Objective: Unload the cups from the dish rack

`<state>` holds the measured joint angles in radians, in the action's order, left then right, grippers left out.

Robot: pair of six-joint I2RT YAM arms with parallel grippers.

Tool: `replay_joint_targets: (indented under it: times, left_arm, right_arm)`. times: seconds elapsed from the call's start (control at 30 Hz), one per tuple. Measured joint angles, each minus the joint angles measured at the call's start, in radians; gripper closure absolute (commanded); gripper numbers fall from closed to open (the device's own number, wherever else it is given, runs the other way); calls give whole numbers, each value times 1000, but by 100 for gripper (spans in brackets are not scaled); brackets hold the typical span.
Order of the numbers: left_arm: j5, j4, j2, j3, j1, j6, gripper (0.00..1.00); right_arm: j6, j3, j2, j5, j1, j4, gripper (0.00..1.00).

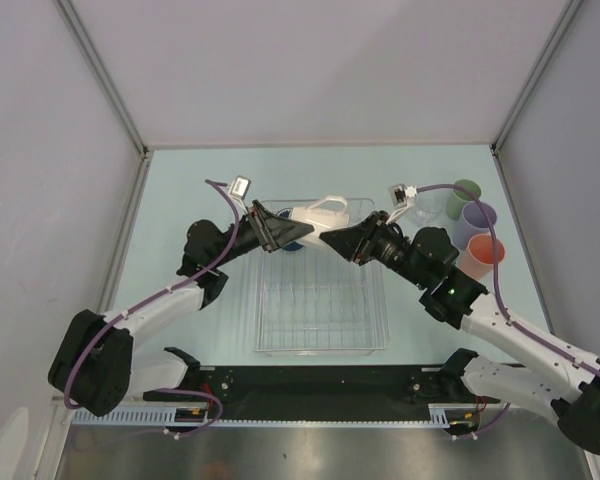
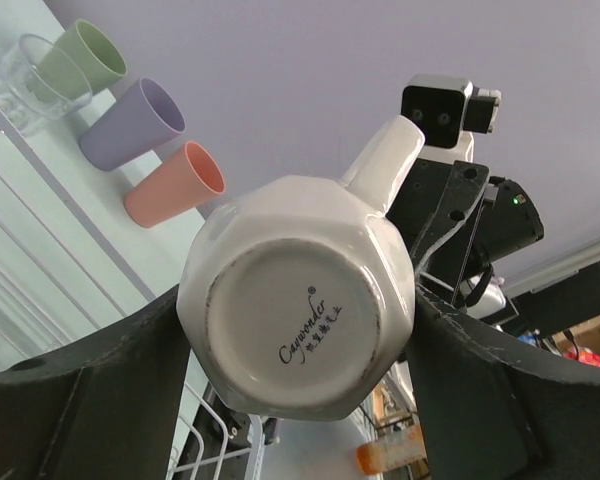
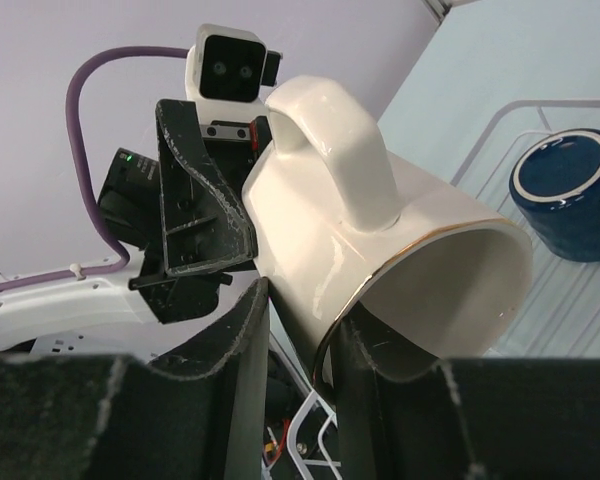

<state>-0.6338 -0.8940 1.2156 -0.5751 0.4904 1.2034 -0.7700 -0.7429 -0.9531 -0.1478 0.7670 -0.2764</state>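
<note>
While my left claw (image 2: 298,335) squeezes the cream mug (image 1: 318,211), my right claw (image 3: 305,350) pinches its rim to take it.

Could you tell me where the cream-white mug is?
Top view: the cream-white mug hangs over the dish rack's far end, between left gripper and right gripper.
</note>
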Motion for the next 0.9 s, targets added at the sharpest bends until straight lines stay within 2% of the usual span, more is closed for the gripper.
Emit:
replay_joint_targets:
  times: [0.03,0.07,0.13,0.33,0.67,0.9]
  left_arm:
    - [-8,11,0,-6,2,-3,49]
    - [-18,21,0,-13,5,-7,39]
    - [-33,31,0,-25,10,-9,30]
    - [-77,48,6,-55,31,-19,14]
    - [-57,138,9,-79,22,-71,5]
    - [-4,200,5,-101,16,-109,4]
  right_arm:
    - [0,0,11,5,2,15,100]
    - [3,0,23,10,3,30,100]
    - [7,0,52,18,6,59,100]
    - [30,0,120,29,16,126,100]
    - [92,-3,213,105,15,280,100]
    - [144,-95,208,260,11,551,100]
